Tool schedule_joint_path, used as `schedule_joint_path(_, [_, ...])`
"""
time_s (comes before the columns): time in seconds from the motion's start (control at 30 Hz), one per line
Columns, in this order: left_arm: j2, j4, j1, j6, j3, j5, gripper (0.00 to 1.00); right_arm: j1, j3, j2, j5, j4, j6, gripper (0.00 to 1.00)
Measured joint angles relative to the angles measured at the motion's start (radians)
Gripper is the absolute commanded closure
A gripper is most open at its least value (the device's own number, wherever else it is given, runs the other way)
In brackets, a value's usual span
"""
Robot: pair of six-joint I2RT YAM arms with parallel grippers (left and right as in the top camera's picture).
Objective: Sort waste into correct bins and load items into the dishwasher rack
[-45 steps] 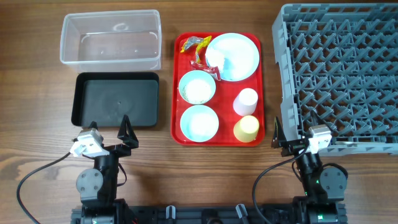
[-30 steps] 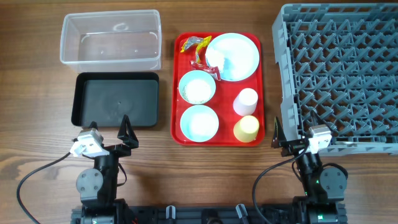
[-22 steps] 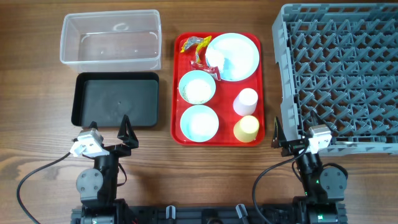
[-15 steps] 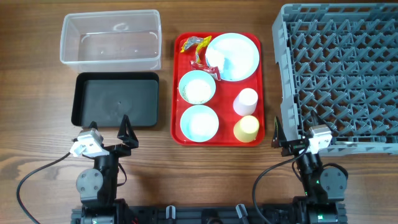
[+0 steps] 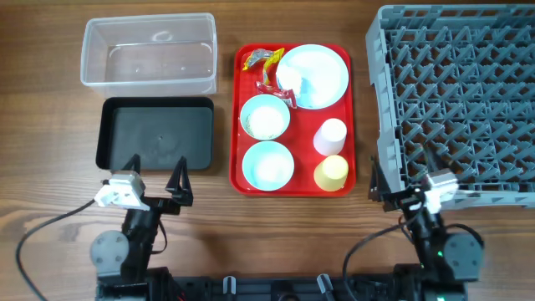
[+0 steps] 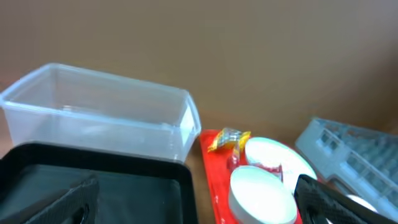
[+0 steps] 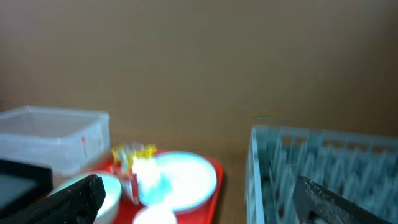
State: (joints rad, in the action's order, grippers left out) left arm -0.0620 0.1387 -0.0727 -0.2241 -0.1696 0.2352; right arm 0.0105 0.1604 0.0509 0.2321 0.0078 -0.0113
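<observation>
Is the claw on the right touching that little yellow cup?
Apart. The overhead view shows the red tray's rim and a strip of bare table between the right gripper and the yellow cup.

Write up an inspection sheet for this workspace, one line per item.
Surface: wooden table, brown grain.
Job's things: clear tub and black tray empty, at left. The plate, pale-green bowl, light-blue bowl, pink cup, yellow cup and wrappers all sit on the red serving tray. Dishwasher rack at right, nothing loaded.
Clutter: nothing seen.
Claws: left claw open at the black tray's near edge; right claw open by the rack's near-left corner; neither holds anything.
Cables: left arm's cable and right arm's cable loop over the table.
Surroundings: plain brown wall.
</observation>
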Motion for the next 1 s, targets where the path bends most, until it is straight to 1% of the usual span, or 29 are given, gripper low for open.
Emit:
schedule_joint_path(0.03, [-0.051,0.037,0.0,0.021,-0.067,0.003,0.0,0.0,0.093,0.066,0.017,-0.017,0.0,0.0])
schedule_joint_path(0.1, [-0.164,0.098,0.0,0.058,-0.192,0.01,0.0,0.0,0.211,0.177,0.055,-0.046,0.0,0.0])
schedule_joint_path(0.13, [-0.273,0.169,0.0,0.072,-0.29,0.024,0.0,0.0,0.278,0.256,0.086,-0.072,0.0,0.0])
schedule_joint_path(0.17, [-0.377,0.205,0.001,0.081,-0.383,0.031,0.0,0.001,0.341,0.33,0.11,-0.102,-0.001,0.0])
schedule_joint_path(0.2, [-0.476,0.29,0.001,0.089,-0.486,0.038,0.0,0.001,0.426,0.43,0.143,-0.142,-0.004,0.0])
schedule_joint_path(0.23, [-0.607,0.371,0.001,0.093,-0.616,0.045,0.0,0.001,0.536,0.54,0.175,-0.2,-0.006,0.0])
schedule_joint_path(0.27, [-0.694,0.466,0.001,0.097,-0.706,0.048,0.0,0.001,0.588,0.586,0.184,-0.256,-0.008,0.0])
schedule_joint_path(0.3, [-0.768,0.533,0.001,0.1,-0.776,0.049,0.0,0.001,0.671,0.649,0.198,-0.361,-0.011,0.0])
schedule_joint_path(0.33, [-0.889,0.668,0.002,0.1,-0.912,0.052,0.0,0.001,0.751,0.712,0.206,-0.436,-0.011,0.0])
schedule_joint_path(0.37, [-1.047,0.761,0.002,0.104,-1.059,0.051,0.0,0.001,0.905,0.853,0.214,-0.525,-0.011,0.0])
schedule_joint_path(0.4, [-1.139,0.887,0.003,0.108,-1.155,0.053,0.0,0.0,0.968,0.906,0.216,-0.636,-0.005,0.0])
schedule_joint_path(0.43, [-1.202,0.918,0.003,0.108,-1.211,0.052,0.0,0.001,1.013,0.95,0.218,-0.697,0.005,0.0])
schedule_joint_path(0.5, [-1.359,0.921,0.003,0.108,-1.31,0.054,0.0,0.001,1.104,1.108,0.22,-0.757,0.016,0.0])
schedule_joint_path(0.57, [-1.444,0.921,0.003,0.103,-1.31,0.055,0.0,0.001,1.106,1.199,0.221,-0.764,0.016,0.0])
schedule_joint_path(0.6, [-1.47,0.921,0.003,0.099,-1.31,0.056,0.0,0.001,1.106,1.271,0.221,-0.764,0.011,0.0])
schedule_joint_path(0.7, [-1.522,0.909,0.003,0.091,-1.31,0.097,0.0,0.001,1.108,1.405,0.221,-0.788,-0.051,0.0])
schedule_joint_path(0.77, [-1.532,0.848,0.006,0.088,-1.31,0.148,0.0,0.001,1.108,1.458,0.221,-0.797,-0.069,0.0])
schedule_joint_path(0.83, [-1.535,0.797,0.031,0.088,-1.31,0.159,0.0,0.001,1.108,1.467,0.221,-0.794,-0.072,0.0])
schedule_joint_path(0.9, [-1.556,0.733,0.129,0.081,-1.311,0.138,0.0,0.001,1.108,1.466,0.221,-0.794,-0.071,0.01])
schedule_joint_path(0.93, [-1.574,0.689,0.188,0.067,-1.313,0.096,0.0,0.001,1.108,1.466,0.221,-0.798,-0.071,0.01])
schedule_joint_path(0.97, [-1.614,0.657,0.288,0.058,-1.316,0.058,0.01,0.001,1.108,1.466,0.222,-0.801,-0.071,0.01])
schedule_joint_path(1.0, [-1.635,0.648,0.338,0.051,-1.316,0.038,0.05,0.001,1.108,1.466,0.221,-0.804,-0.071,0.02])
